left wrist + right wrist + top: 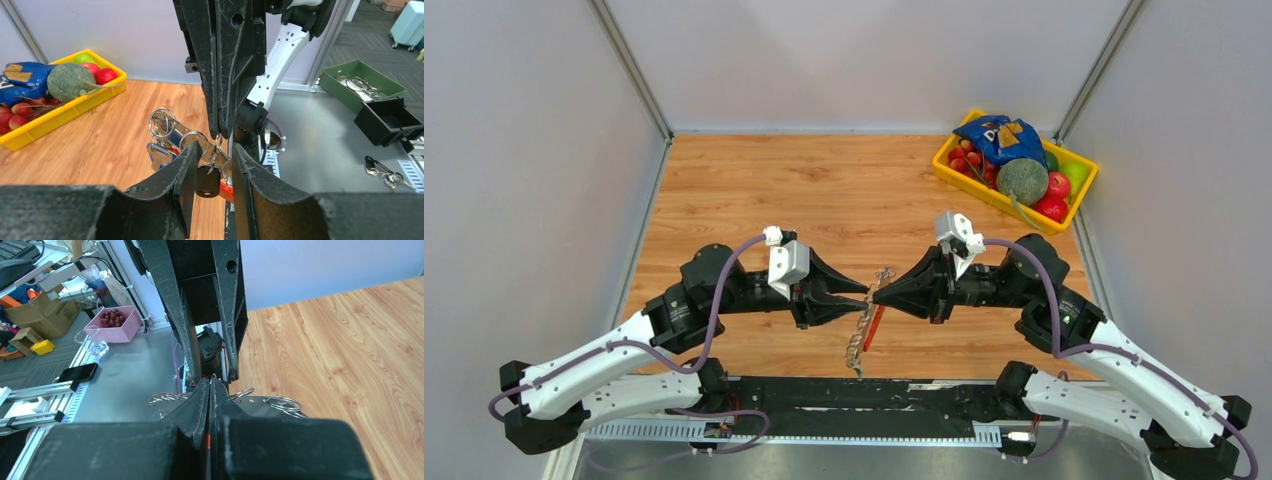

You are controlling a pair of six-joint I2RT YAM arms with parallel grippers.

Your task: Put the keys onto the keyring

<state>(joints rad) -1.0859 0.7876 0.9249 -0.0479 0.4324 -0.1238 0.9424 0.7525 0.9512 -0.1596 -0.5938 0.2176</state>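
One wooden table (824, 190) bears one yellow bin (951, 165) at its far right corner. Two grippers meet tip to tip over the near middle. The right gripper (879, 294) is pinched together on the one keyring (861, 335), strap trailing down. The left gripper (214, 150) has its jaws partly apart around the black-headed key (207, 182), though I cannot tell if they grip it. The blue-headed key (159, 154) hangs beside it, making two keys.

Left pincer (216, 148) half-spread, right pincer (210, 383) closed — tips nearly touching
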